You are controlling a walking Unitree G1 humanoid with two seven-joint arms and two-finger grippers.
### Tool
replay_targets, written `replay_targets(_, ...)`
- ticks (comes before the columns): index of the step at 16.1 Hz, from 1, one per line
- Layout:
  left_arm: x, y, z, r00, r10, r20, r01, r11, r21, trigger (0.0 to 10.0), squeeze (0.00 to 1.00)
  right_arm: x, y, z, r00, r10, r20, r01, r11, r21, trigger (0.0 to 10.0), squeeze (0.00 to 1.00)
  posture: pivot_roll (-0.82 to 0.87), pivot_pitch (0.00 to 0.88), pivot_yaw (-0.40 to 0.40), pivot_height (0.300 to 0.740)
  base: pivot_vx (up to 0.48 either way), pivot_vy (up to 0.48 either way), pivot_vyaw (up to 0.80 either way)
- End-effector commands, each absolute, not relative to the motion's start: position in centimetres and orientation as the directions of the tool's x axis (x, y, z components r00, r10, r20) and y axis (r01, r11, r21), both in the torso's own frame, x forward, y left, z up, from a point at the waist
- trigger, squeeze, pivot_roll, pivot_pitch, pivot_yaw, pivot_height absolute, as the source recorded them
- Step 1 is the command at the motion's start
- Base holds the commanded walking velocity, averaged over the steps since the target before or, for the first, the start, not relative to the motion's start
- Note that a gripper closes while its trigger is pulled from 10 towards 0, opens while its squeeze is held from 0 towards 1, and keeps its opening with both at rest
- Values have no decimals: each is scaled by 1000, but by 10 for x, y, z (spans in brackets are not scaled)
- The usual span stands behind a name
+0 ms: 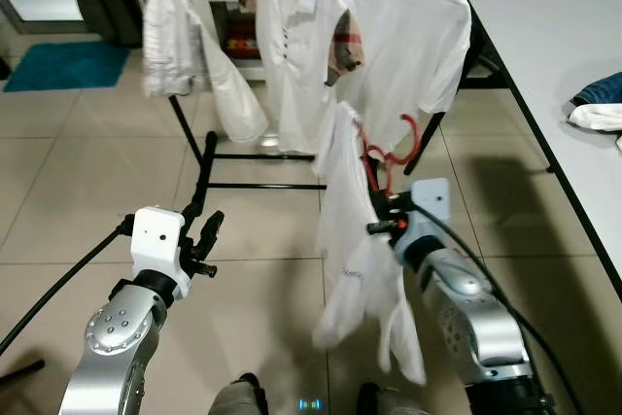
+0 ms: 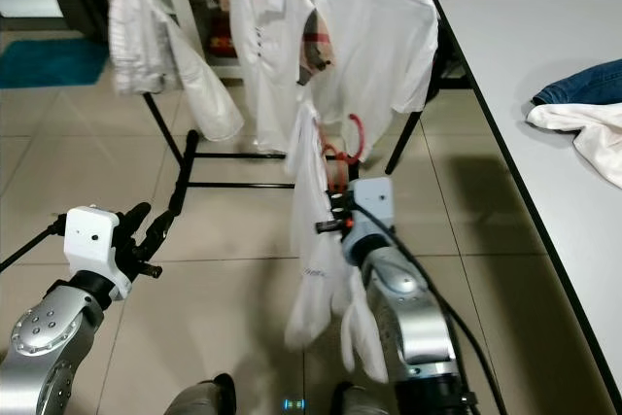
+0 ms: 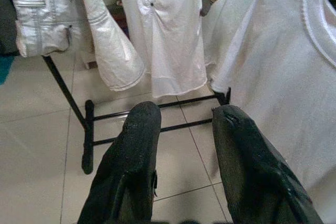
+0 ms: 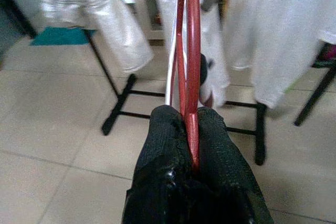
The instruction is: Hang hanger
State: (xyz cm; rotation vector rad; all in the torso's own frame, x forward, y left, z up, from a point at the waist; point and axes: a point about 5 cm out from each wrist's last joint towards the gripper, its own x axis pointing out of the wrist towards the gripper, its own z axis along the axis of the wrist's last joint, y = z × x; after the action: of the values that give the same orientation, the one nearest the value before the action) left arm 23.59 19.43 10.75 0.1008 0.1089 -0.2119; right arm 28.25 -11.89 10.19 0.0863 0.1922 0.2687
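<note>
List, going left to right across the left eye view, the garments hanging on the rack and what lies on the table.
Pale jacket → buttoned white shirt → white T-shirt → folded clothes at the table's right edge.

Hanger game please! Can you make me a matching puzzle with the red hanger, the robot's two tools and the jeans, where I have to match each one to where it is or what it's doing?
Things:
1. red hanger
2. left tool
3. right tool
4. blue jeans

Places or states:
A. lying on the white table
B. open, holding nothing
C. carrying a white garment, in front of the clothes rack
D. shut on the hanger's red wire

Pairs: 1-C, 2-B, 3-D, 4-A
</note>
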Motion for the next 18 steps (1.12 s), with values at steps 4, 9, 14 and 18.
replay_targets(4,235,193,107,970,-205,-129,218,972,88,10000,0,285,-119,104,952,259,-161,-235,960,151,10000,0,-5,178,4,740,289,0,0)
replay_targets(9,236,190,109,971,-206,-121,215,975,62,10000,0,280,-109,107,928,349,-130,-319,925,207,10000,0,-8,180,7,740,283,0,0)
replay_targets(14,237,187,111,970,-215,-112,220,975,37,10000,0,279,-108,106,917,371,-148,-338,918,210,10000,0,-9,181,7,740,281,0,160)
replay_targets(18,239,187,114,969,-226,-105,231,972,37,10000,0,281,-106,115,924,369,-102,-333,905,264,10000,0,-10,179,13,740,314,0,200)
